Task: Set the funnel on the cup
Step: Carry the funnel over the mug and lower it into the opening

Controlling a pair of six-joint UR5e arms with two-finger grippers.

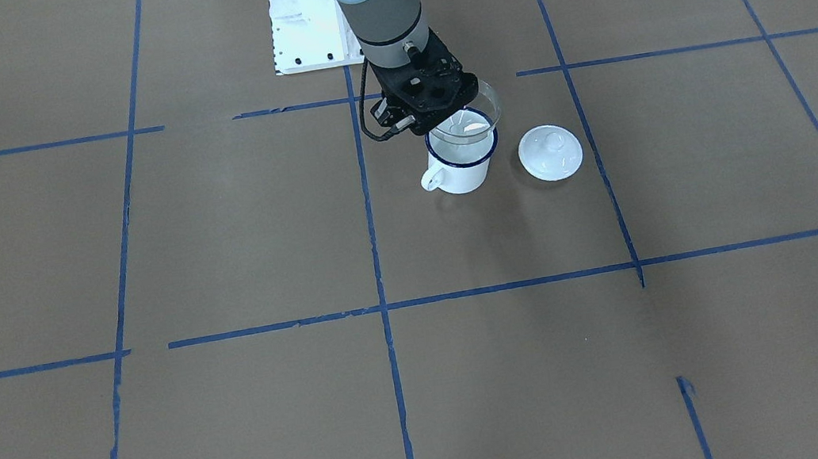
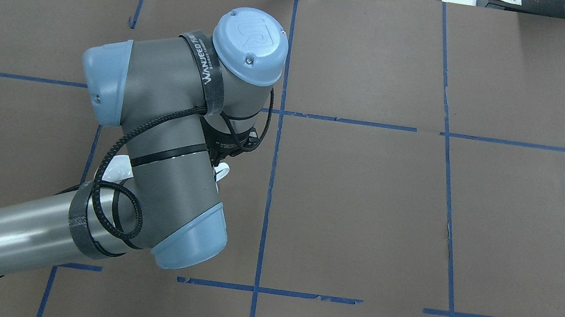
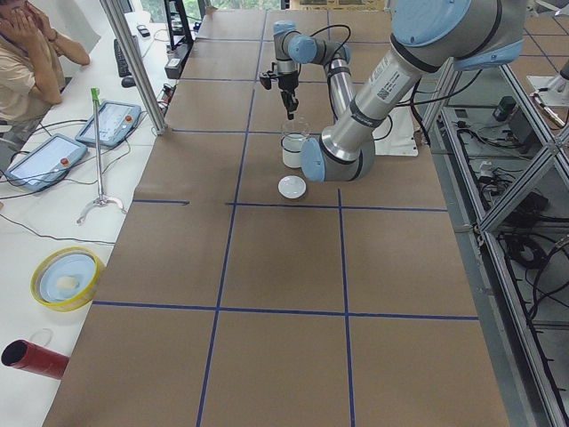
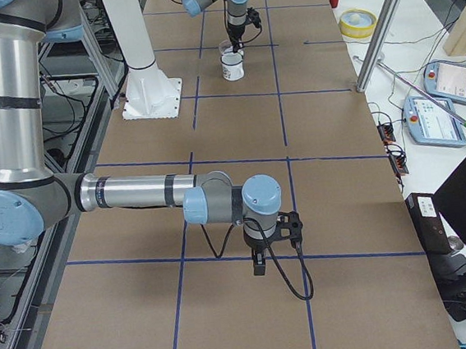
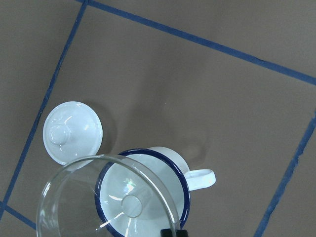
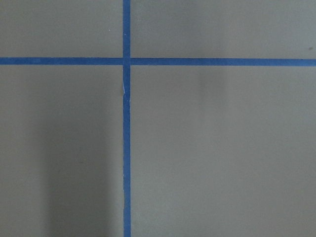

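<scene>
The white enamel cup (image 1: 459, 169) with a dark blue rim stands on the brown table. Its handle points to the left of the front-facing view. My left gripper (image 1: 441, 114) is shut on the rim of the clear funnel (image 1: 474, 114) and holds it tilted just above the cup's mouth. In the left wrist view the funnel (image 5: 98, 197) overlaps the cup (image 5: 148, 182), with its spout over the cup's inside and its mouth offset toward the lid. My right gripper (image 4: 259, 264) points down over bare table far from the cup; it is open.
A round white knobbed lid (image 1: 549, 152) lies flat right beside the cup. The robot's white base plate (image 1: 305, 28) is behind the cup. Blue tape lines cross the brown table. Operators' gear sits beyond the table's far edge.
</scene>
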